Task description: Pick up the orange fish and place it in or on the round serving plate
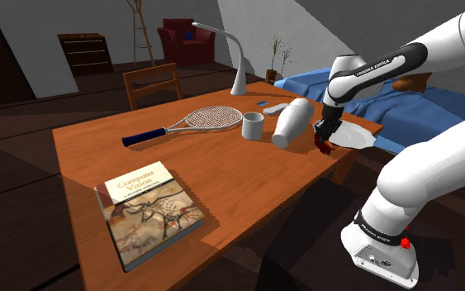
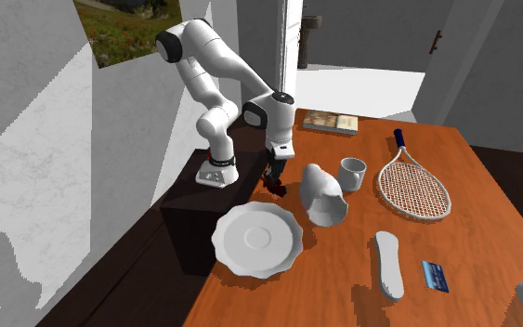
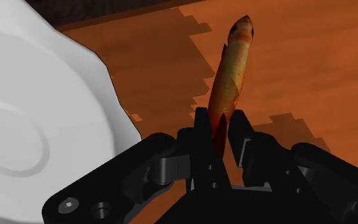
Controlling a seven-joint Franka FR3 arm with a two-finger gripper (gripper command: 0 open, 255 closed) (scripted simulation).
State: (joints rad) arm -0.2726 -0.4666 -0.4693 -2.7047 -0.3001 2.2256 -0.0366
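**On the counter [image 1: 90, 149]: orange fish [image 3: 231, 76] in end effector [image 3: 220, 124], beside plate [image 3: 31, 114]**

The wooden counter is taking up most of the shoulder view, w/ a dim slant-ceilinged room behind it. Nearest the camera, a book [image 1: 149, 212] is lying flat by the counter's front edge. Further in, a racket [image 1: 189, 124] w/ a dark-blue grip is lying on the wood, its head pointing toward a white mug [image 1: 253, 126]. A white jug [image 1: 292, 122] is sitting just beside the mug.

Next, the end effector is hanging fingers-down btwn the jug and the round white plate, near the counter's edge on the shoulder view's right. Its fingers are clasping the orange fish at one end. The rest of the fish is sticking out past the fingertips, dark tip furthest from the hand.

In the wrist view the fish is hanging over bare wood just beside the plate's wavy rim, not over the plate. Can't tell if it's touching the counter.

Beyond, a white lamp [image 1: 230, 58] is standing at the far edge. Further back are a blue bed [image 1: 420, 107] and a red armchair [image 1: 185, 40].
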